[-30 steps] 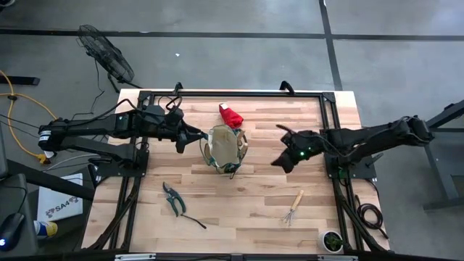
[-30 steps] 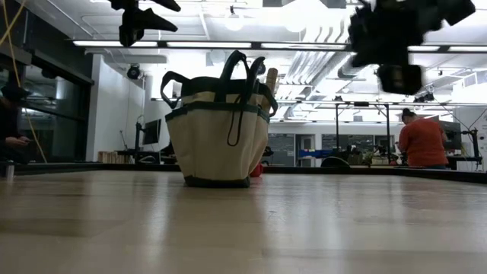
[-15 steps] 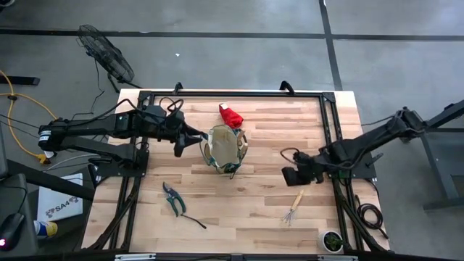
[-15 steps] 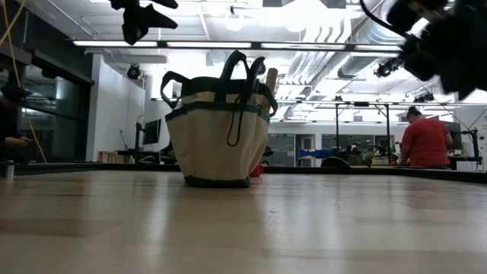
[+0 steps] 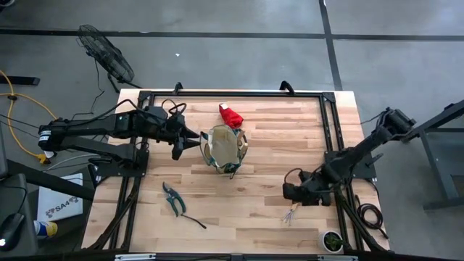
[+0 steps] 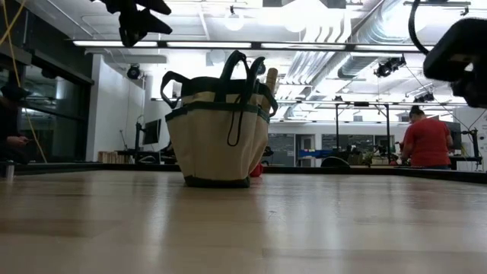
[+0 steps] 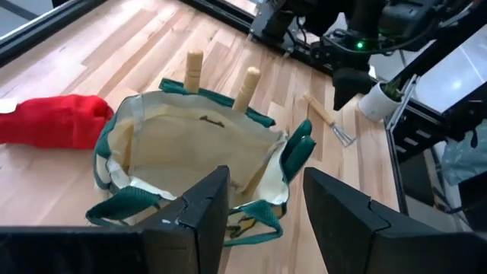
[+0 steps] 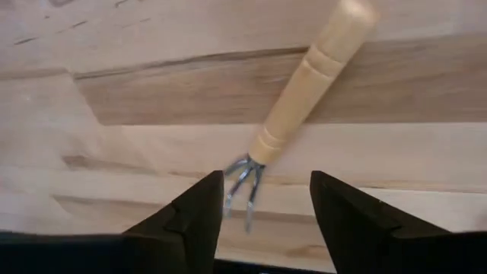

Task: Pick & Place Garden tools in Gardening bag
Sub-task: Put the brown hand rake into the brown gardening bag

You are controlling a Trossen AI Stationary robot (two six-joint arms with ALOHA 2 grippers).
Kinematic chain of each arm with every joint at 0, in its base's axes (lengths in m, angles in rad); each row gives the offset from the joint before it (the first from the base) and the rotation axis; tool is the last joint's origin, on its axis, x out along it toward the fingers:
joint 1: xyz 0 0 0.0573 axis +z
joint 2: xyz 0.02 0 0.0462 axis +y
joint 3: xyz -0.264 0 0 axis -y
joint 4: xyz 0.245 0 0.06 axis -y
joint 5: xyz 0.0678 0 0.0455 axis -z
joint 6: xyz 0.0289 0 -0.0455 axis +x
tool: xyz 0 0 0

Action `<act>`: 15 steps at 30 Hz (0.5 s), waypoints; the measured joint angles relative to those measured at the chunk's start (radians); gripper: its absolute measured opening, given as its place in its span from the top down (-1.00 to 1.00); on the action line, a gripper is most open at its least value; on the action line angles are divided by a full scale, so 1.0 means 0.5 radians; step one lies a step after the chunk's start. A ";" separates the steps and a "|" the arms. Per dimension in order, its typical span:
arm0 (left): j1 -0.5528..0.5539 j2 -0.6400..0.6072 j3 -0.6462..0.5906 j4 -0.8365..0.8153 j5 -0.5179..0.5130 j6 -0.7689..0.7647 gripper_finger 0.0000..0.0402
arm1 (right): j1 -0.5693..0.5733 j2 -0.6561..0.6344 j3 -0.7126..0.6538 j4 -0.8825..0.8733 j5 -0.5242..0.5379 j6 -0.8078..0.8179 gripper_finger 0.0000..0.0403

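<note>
We see our right gripper (image 8: 262,199) spread open over the hand rake (image 8: 300,104) near the table's (image 5: 261,210) front right corner (overhead hides its handle). Left gripper (image 7: 262,202), released, hovers beside the gardening bag (image 7: 199,156) mid-table, two handles inside.

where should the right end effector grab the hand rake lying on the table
On the wooden handle of the hand rake, coming straight down from above. It lies flat on the table, and the handle is round and thick while the tines are thin. The right end effector hangs open just above the tines.
</note>
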 joint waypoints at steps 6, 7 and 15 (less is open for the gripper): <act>0.000 0.000 0.000 -0.028 0.008 0.001 0.18 | 0.014 0.209 0.000 0.157 0.043 0.049 0.05; 0.000 0.001 0.000 -0.026 0.017 0.007 0.18 | 0.007 0.242 0.000 0.178 0.036 0.049 0.05; 0.000 0.001 0.000 -0.027 0.067 0.009 0.18 | 0.005 0.430 0.004 0.232 -0.080 0.051 0.08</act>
